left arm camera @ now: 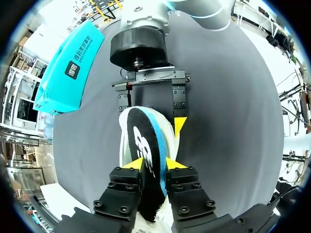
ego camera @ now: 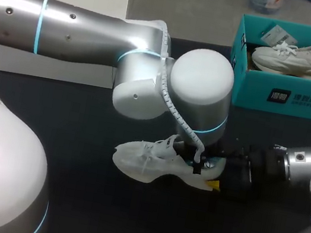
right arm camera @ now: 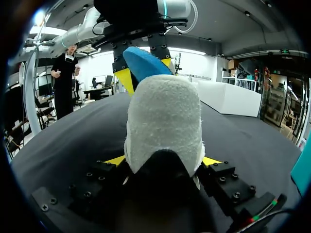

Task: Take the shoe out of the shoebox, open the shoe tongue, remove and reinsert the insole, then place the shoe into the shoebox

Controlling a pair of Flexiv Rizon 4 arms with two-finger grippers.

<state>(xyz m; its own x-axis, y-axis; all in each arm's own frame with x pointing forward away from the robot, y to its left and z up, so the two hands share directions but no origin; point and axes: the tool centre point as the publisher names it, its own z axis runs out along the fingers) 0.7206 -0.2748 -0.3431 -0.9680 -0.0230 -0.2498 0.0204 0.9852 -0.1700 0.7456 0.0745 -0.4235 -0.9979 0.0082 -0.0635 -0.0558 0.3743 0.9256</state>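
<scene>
From the fuzzy white shoe (right arm camera: 165, 121) juts a thin, rounded blue insole (right arm camera: 146, 62).

From above, the left arm's rounded white joint (ego camera: 199, 91) hangs over the collar of the white mesh trainer (ego camera: 144, 161), so the grip there can't be fully seen. The teal cardboard shoebox (ego camera: 286, 94) is cut off at the right edge. From the left wrist, the black-and-blue foam insole (left arm camera: 140, 133) hides most of the trainer, its lower end lost between the fingers of the left pincer (left arm camera: 153, 164). From the right wrist, the trainer's heel blocks the right pincer's yellow tips save two slivers.
</scene>
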